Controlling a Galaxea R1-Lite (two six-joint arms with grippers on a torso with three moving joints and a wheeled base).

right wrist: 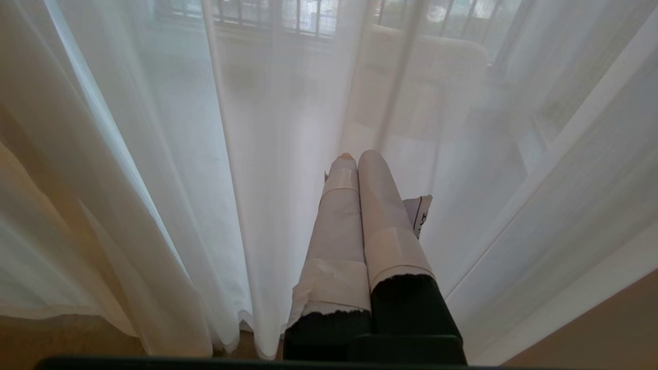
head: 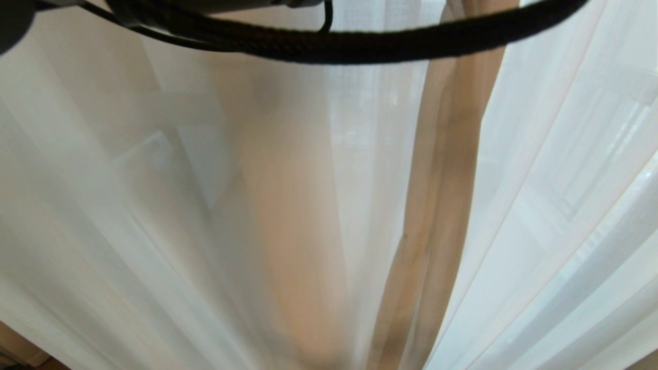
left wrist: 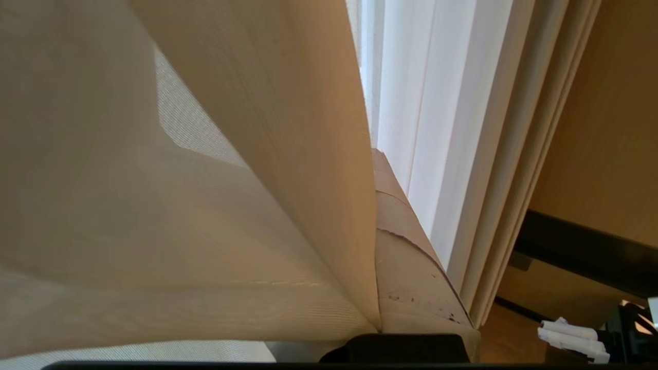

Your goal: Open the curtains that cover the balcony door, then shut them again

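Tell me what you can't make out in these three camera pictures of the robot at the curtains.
- Balcony door: head view, sheer curtains and a beige drape cover it.
- Left gripper: left wrist view, one taped finger shows; draped fabric hides the rest, so no grip is confirmed.
- Outdoors: right wrist view, railing bars hazy through sheer beyond the shut right gripper.
- Top of head view: a black cable crosses it.

Sheer white curtains (head: 540,205), drawn, folded
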